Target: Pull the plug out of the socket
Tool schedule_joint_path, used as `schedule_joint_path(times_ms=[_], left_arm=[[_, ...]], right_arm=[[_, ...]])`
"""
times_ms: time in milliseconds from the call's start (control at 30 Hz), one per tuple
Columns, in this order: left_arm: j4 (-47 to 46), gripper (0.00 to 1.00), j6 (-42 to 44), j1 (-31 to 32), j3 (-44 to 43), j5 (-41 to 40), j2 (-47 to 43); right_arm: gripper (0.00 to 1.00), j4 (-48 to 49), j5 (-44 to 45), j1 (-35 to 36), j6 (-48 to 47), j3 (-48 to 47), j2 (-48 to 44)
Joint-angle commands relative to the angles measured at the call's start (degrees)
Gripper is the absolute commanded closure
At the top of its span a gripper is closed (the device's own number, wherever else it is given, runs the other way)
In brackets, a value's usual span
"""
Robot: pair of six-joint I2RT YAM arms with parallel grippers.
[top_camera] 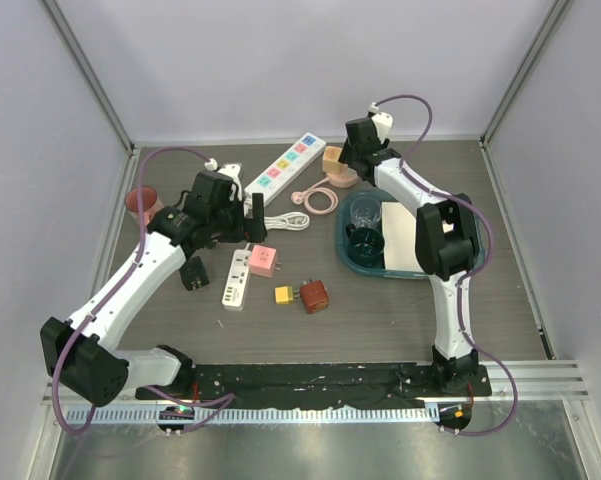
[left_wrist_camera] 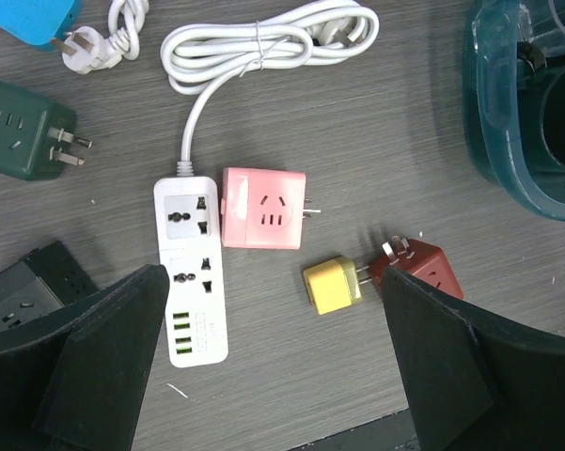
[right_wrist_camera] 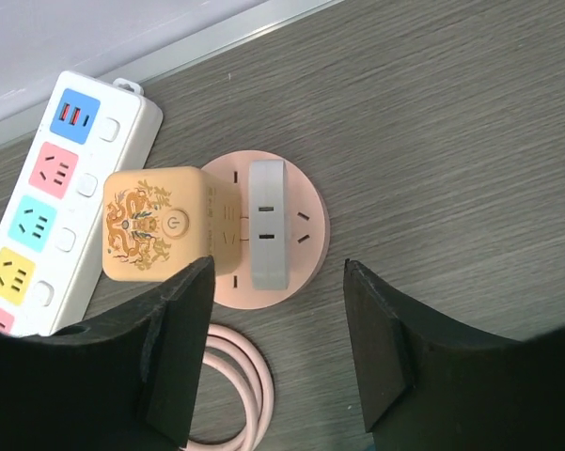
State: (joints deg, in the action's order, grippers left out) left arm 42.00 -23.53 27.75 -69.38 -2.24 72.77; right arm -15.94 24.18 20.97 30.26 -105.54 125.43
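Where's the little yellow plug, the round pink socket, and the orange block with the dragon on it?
yellow plug [left_wrist_camera: 331, 285]: left wrist view, middle of its top face.
round pink socket [right_wrist_camera: 308, 249]: right wrist view, bare right rim.
orange dragon block [right_wrist_camera: 150, 225]: right wrist view, its printed top face.

My left arm [top_camera: 130, 285] runs from its base at the lower left of the top view up toward the centre, with the elbow bent and the wrist tipped down. The left gripper [top_camera: 248, 212] points at the table, jaws spread wide. Its left fingers [left_wrist_camera: 103, 357] fill both lower corners of the wrist view. My right arm [top_camera: 450, 250] rises from the lower right, folds at the elbow and reaches to the upper middle. The right gripper [top_camera: 340, 165] faces down with its jaws partly apart. Its right fingers [right_wrist_camera: 395, 348] sit along the bottom of that wrist view.
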Motion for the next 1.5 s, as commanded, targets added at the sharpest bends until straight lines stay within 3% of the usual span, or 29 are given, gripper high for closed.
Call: schedule_joint_path(times_ms=[0, 600, 667, 800, 900, 933, 1000, 1133, 1467], left_arm=[[-2.01, 0.00, 0.41, 0.11, -0.05, 1.54, -1.23], [-1.66, 0.00, 0.68, 0.11, 0.13, 0.57, -0.88], [-1.39, 0.00, 0.77, 0.20, -0.05, 0.40, -0.88], [-1.48, 0.00, 0.77, 0.20, 0.04, 0.13, -1.32], [-1.74, 0.00, 0.85, 0.11, 0.30, 0.04, -1.49], [-1.83, 0.00, 0.85, 0.20, 0.39, -0.22, -1.41], [-1.92, 0.00, 1.20, 0.20, 0.39, -1.01, -1.32], [-2.27, 0.00, 0.77, 0.20, -0.39, -3.21, -0.09], [-1.48, 0.00, -1.70, -1.20, -10.41, 2.05, 5.88]], right_arm=[[0.39, 1.00, 3.41, -0.32, -0.73, -1.87, -0.36], [0.45, 1.27, 0.16, -1.02, 0.59, -4.94, 5.80], [0.55, 2.32, -0.27, -1.19, 0.06, -4.33, 5.71], [0.59, 2.41, -2.65, -1.64, -0.20, -5.91, 6.58], [0.78, 2.41, -2.21, -1.72, -0.64, -6.70, 6.41], [0.89, 2.58, -2.47, -1.90, -0.90, -6.87, 6.32], [0.99, 3.02, -3.44, -1.99, -0.99, -7.49, 5.89], [0.99, 6.35, -7.48, -2.08, -0.47, -7.40, 4.39], [0.99, 10.67, -13.81, -2.08, 3.93, -6.44, 2.64]])
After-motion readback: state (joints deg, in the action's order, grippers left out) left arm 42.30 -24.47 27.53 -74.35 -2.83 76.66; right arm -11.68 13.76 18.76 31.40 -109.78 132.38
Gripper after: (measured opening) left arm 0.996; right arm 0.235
